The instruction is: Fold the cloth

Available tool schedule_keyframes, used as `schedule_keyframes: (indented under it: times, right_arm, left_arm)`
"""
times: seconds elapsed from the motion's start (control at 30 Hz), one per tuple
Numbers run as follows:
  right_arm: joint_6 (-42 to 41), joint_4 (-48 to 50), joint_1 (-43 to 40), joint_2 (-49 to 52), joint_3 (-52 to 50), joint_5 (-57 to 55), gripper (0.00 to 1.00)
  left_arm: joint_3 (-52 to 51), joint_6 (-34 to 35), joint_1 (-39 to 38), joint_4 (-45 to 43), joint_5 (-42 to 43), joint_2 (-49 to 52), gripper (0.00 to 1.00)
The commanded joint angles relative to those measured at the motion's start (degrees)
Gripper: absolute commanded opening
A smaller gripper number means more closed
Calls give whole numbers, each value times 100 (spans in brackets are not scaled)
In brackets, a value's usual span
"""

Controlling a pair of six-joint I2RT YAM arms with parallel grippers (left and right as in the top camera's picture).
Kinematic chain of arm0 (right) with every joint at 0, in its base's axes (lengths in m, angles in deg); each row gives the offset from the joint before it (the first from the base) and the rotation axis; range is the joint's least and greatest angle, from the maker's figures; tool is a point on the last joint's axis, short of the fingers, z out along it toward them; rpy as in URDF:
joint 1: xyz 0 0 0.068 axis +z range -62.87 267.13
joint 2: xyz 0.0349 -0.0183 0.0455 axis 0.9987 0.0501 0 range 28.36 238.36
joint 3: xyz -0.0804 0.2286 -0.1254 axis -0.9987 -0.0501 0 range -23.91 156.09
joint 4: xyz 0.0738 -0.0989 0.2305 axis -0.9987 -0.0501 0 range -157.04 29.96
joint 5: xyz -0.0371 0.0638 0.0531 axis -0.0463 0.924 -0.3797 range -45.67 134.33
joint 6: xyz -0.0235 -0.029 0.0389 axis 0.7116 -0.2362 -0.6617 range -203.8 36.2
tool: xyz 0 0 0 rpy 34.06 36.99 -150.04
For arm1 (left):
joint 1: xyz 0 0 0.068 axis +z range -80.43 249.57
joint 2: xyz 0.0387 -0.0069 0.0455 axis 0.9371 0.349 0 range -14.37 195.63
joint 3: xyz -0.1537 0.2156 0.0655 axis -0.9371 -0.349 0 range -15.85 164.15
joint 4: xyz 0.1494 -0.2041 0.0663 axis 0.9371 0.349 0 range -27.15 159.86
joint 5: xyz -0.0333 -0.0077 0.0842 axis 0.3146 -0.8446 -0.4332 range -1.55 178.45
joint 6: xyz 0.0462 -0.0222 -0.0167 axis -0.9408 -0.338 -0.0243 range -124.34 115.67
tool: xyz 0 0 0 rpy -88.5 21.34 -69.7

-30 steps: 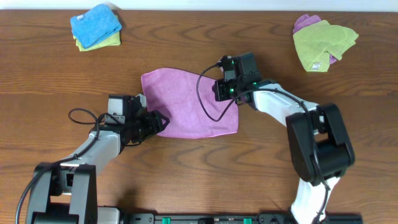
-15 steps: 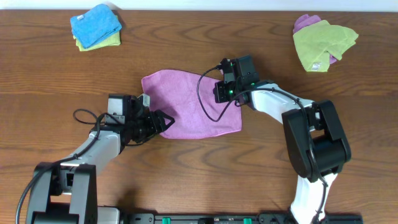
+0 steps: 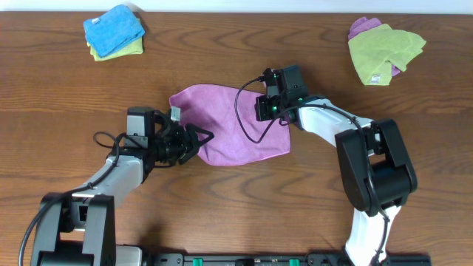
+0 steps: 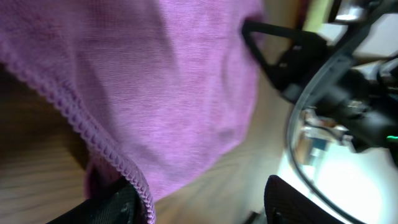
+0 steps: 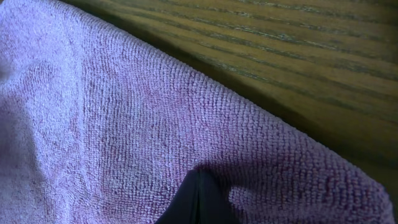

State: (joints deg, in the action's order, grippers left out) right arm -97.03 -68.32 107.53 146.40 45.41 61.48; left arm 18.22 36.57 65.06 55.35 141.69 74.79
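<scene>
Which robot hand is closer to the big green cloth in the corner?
Right. The right gripper is shut on the edge of the purple towel, on the side nearest the green cloth. The left gripper is at the towel's opposite side, farther away.

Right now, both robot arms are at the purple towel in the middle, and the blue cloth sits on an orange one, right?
Not quite: the blue cloth sits on a yellow-green cloth, not an orange one, as the overhead view shows. Both arms are at the purple towel in the middle.
</scene>
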Motion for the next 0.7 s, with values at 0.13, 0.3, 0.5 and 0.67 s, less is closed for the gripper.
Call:
schedule_keyframes:
  times: [0.13,0.3,0.5,0.67]
  right_arm:
    - [-94,-57,26,39,66,-129,2]
    - [-92,-111,26,39,66,-129,2]
    - [-92,-140,24,39,66,-129,2]
    - [-92,-164,26,39,66,-127,1]
  left_arm:
    - [-31,149,0,-2,525,72,65]
    - [-31,608,0,-11,566,72,68]
    - [-31,2527,0,-503,1449,72,67]
    - [-31,3082,0,-798,1694,72,65]
